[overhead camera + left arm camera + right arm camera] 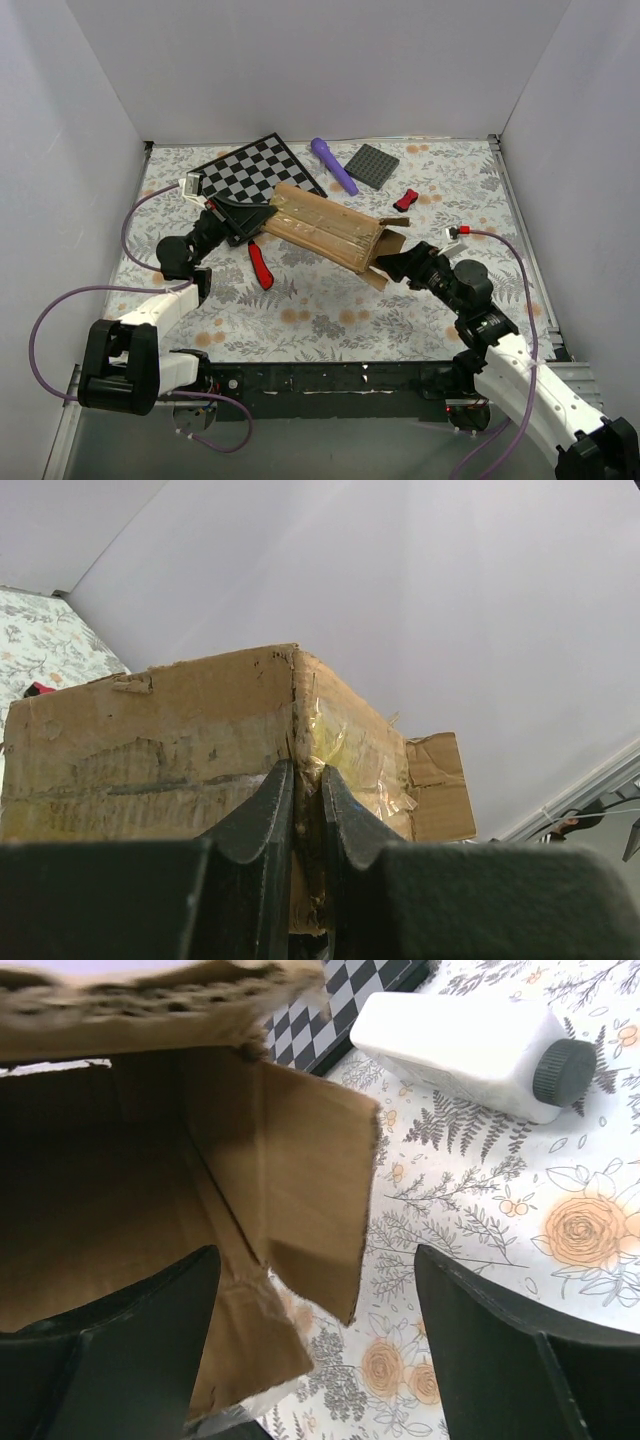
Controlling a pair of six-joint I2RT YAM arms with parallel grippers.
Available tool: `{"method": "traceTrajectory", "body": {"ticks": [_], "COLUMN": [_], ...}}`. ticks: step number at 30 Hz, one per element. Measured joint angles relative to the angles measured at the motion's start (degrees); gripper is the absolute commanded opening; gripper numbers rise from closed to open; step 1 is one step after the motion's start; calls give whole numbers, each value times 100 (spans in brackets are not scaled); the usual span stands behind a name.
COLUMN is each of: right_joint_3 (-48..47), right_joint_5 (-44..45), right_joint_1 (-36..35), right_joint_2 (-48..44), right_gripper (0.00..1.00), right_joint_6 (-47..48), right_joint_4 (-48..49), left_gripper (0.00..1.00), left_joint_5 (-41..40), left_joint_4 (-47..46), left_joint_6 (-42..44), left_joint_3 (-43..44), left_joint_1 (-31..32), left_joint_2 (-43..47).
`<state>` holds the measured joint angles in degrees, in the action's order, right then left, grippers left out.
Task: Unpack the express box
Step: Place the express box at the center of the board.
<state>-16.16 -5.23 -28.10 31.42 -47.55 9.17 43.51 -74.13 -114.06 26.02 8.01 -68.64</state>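
Unpacking is at the emptying step: the express box [325,228] is held tilted in the air above the floral cloth [320,310], mouth towards the right arm. The left gripper [308,810] pinches the carton's closed-end corner, anchoring it. The right gripper [315,1260] is spread wide at the opening, astride a loose flap [310,1190], holding nothing. A white bottle [455,1045] lies outside. Next, I reckon: close on the flap; the dim interior hides what remains.

Floral-print table [330,310], express box [320,228], checkerboard [255,170], purple cylinder [333,165], dark grey square plate [375,165], small red piece [405,199], red-handled tool [260,265], white bottle [460,1050]
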Motion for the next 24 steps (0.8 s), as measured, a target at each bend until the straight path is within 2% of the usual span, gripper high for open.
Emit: {"method": "traceTrajectory", "body": {"ticks": [1, 3, 4, 6, 7, 8, 9, 10, 12, 16, 20, 24], "right_joint_3": [13, 39, 74, 107, 107, 107, 103, 94, 50, -437, -1718, -2894], "right_joint_5": [-74, -223, -302, -479, -557, -662, -745, -822, -909, -942, -844, -844], "right_joint_1": [48, 118, 149, 190, 203, 221, 223, 227, 232, 260, 264, 240], "right_joint_2": [138, 396, 476, 603, 651, 706, 737, 754, 739, 614, 605, 741], "right_gripper": [70, 59, 47, 32, 17, 10, 5, 1, 1, 1, 1, 1], "right_joint_6": [-50, -118, -164, -216, -240, -267, -247, -243, -155, 227, 885, 1475], "right_joint_4": [170, 466, 654, 997, 1128, 1303, 1429, 1506, 1475, 658, -688, -1744], "left_gripper": [0, 0, 0, 0, 0, 0, 22, 39, 70, 98, 98, 98], "left_joint_5": [2, 2, 2, 4, 4, 4, 4, 4, -26, -13, -20, -184], "left_joint_4": [-2, -4, -9, -7, -4, -4, -7, -7, -33, -74, 498, 2083], "left_joint_6": [0, -2, -2, -2, -4, -4, -4, -7, -20, -50, -42, -59], "left_joint_3": [35, 101, 120, 125, 125, 125, 125, 122, 107, 107, 111, 385], "left_joint_1": [4, 13, 24, 37, 37, 37, 37, 37, 35, 13, -157, -232], "left_joint_2": [-4, -4, -4, -4, -4, -4, -4, -4, -7, -79, -63, 7]}}
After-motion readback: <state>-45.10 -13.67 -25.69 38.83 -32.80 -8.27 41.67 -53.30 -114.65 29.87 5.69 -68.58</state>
